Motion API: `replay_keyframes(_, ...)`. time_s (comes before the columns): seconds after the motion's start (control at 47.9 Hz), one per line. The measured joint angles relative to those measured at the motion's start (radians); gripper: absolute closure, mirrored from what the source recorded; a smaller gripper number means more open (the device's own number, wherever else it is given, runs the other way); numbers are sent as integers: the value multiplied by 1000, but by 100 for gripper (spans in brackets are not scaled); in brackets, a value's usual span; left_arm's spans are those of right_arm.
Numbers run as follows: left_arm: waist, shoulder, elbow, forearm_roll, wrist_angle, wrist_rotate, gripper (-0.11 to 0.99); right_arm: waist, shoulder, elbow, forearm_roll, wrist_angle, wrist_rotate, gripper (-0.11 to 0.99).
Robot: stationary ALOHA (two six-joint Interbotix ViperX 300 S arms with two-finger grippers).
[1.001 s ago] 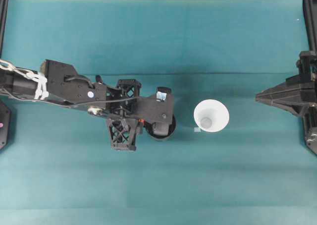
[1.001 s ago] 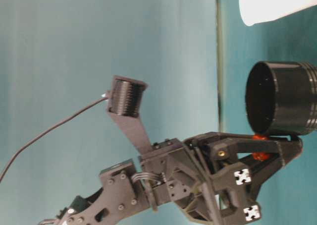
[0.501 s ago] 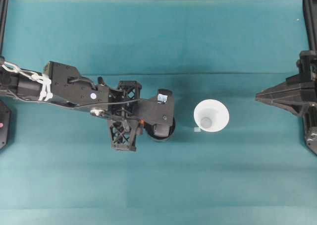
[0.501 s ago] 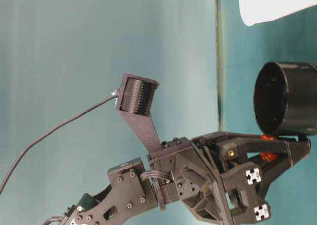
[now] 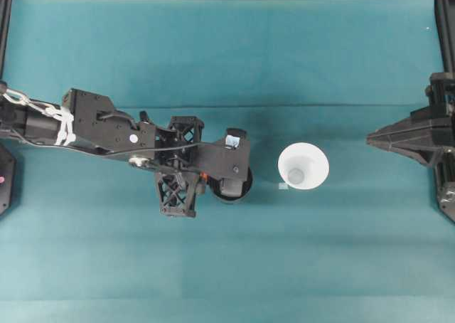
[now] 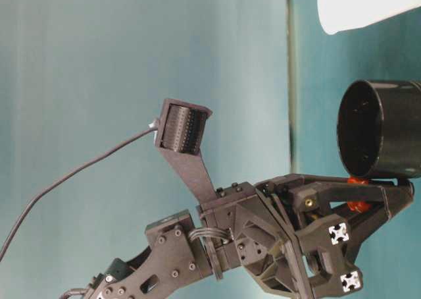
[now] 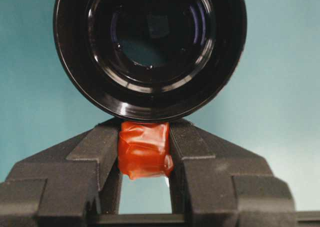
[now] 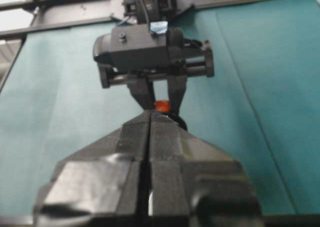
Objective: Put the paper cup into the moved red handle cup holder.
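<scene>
I see my left gripper clamped on the red tab of the red handle cup holder, near mid-table. The paper cup stands just at its 3 o'clock, apart. My right gripper is pressed closed, empty, far at 3 o'clock.

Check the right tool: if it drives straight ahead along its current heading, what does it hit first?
Either the paper cup or, beyond it, my left gripper: in the overhead view the shut right tool points across the table toward them, nothing else between. Height is unclear, so it might pass over the cup's rim, and I can't tell which it hits first.
</scene>
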Motion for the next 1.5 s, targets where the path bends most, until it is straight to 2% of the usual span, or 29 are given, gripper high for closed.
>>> replay_keyframes(0.042,0,2,0,0,2,0,54,0,0,0,2,11,0,99)
replay_keyframes(0.167,0,0,0,0,8,0,15,0,0,0,2,28,0,99)
replay_keyframes(0.25,2,0,0,2,8,5,-5,0,-2,0,2,28,0,99)
replay_keyframes(0.375,3,0,0,2,6,0,0,-2,0,0,0,29,0,99)
replay_keyframes(0.521,3,-6,3,0,20,2,-2,-2,-2,0,0,37,0,99)
replay_keyframes(0.647,3,-75,31,2,69,0,-2,-5,0,-11,2,91,2,99)
replay_keyframes(0.709,3,-132,49,0,74,2,-2,-20,6,-32,2,150,0,99)
replay_keyframes(0.834,-2,-245,98,0,75,3,-2,-67,31,-84,2,256,2,99)
replay_keyframes(0.939,-6,-339,150,0,75,2,-2,-100,55,-123,2,322,2,98)
replay_keyframes(1.022,-8,-385,183,0,75,-2,-2,-115,83,-146,3,367,2,97)
replay_keyframes(1.085,-9,-410,207,0,75,-5,-2,-121,118,-163,11,399,21,93)
replay_keyframes(1.21,-14,-442,239,0,77,-12,-2,-124,187,-196,29,465,92,79)
replay_keyframes(1.272,-15,-454,245,0,75,-11,-2,-126,221,-216,31,505,140,66)
replay_keyframes(1.335,-15,-459,247,0,75,-11,-2,-126,264,-238,32,537,181,49)
replay_keyframes(1.398,-15,-460,250,0,77,-9,-2,-126,304,-256,34,557,202,31)
replay_keyframes(1.502,-15,-462,252,0,77,-11,-2,-121,362,-282,32,584,210,3)
